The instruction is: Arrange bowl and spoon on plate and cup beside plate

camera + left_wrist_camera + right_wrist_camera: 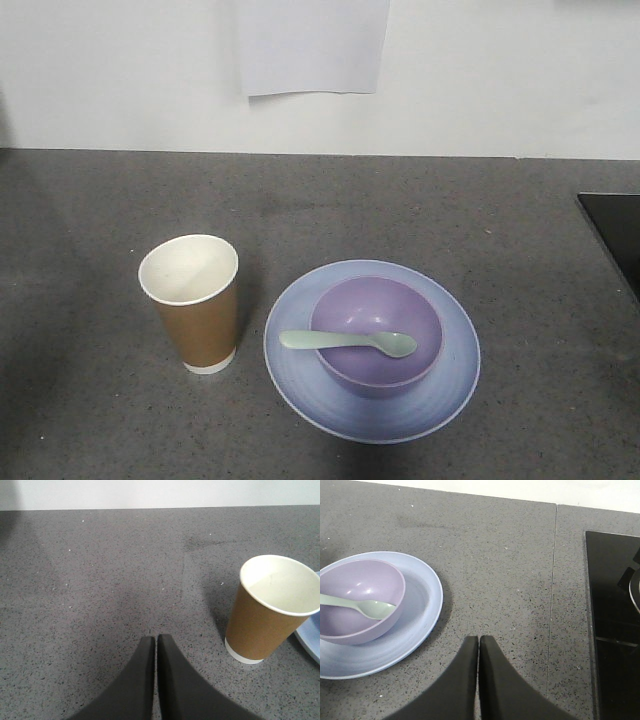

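Observation:
The pale blue plate (372, 405) lies on the grey counter with the purple bowl (377, 335) standing on it. The mint-green spoon (350, 342) rests across the bowl, its handle reaching over the left rim. Upright just left of the plate stands the brown paper cup (192, 300). In the left wrist view, my left gripper (155, 638) is shut and empty, left of the cup (270, 610). In the right wrist view, my right gripper (478, 638) is shut and empty, right of the plate (422, 605), bowl (360, 600) and spoon (362, 606). Neither gripper shows in the front view.
A black cooktop (612, 625) is set into the counter at the right, its corner (615, 235) showing in the front view. A white wall with a sheet of paper (312, 45) bounds the far edge of the counter.

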Tool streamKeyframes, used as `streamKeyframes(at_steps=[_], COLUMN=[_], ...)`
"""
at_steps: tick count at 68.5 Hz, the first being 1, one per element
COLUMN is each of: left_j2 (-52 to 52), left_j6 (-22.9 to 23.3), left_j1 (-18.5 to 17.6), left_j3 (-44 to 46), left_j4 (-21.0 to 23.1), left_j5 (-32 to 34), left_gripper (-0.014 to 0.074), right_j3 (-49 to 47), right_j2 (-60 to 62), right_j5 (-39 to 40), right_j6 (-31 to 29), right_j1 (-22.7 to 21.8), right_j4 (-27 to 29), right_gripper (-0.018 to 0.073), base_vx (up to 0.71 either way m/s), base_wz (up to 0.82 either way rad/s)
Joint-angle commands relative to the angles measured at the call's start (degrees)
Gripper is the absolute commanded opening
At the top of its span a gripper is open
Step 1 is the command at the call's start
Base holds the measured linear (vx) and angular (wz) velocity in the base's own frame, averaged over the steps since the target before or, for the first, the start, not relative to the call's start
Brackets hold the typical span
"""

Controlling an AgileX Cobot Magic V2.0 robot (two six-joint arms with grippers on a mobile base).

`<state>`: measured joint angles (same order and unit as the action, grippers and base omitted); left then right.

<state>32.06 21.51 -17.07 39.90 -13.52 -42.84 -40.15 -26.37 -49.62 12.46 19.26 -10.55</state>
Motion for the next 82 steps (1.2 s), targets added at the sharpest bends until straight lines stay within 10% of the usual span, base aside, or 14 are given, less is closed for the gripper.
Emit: streamKeyframes(at_steps=[1, 16, 41, 82], left_j2=[0.2, -2.9, -16.6, -33.5], left_j6=[0.3, -0.3, -16.9, -15.9], left_j1=[-0.1, -0.1, 5.8, 16.0], left_j3=[1.3, -5.0, -25.0, -40.2], left_j4=[-0.6, 0.3, 13.5, 13.9], left_j5=[4.2, 15.6, 38.2, 41.2], left_gripper=[-0.0008, -0.0008, -0.0008, -0.0006], right_j3=[-1.4, -1.4, -1.4, -1.4], right_j2=[-0.3, -0.3, -0.3, -0.3], right_j5=[3.5, 3.5, 3.5, 3.5], right_j6=[0.0, 0.0, 0.0, 0.0], right_j1=[-0.2, -0.2, -0.2, -0.2], right_j4=[-1.3, -1.3, -1.3, -1.3], right_gripper=[-0.0010, -0.0010, -0.0010, -0.0010], base_vx=[0.00, 0.00, 0.00, 0.00], base_wz=[0.00, 0.00, 0.00, 0.00])
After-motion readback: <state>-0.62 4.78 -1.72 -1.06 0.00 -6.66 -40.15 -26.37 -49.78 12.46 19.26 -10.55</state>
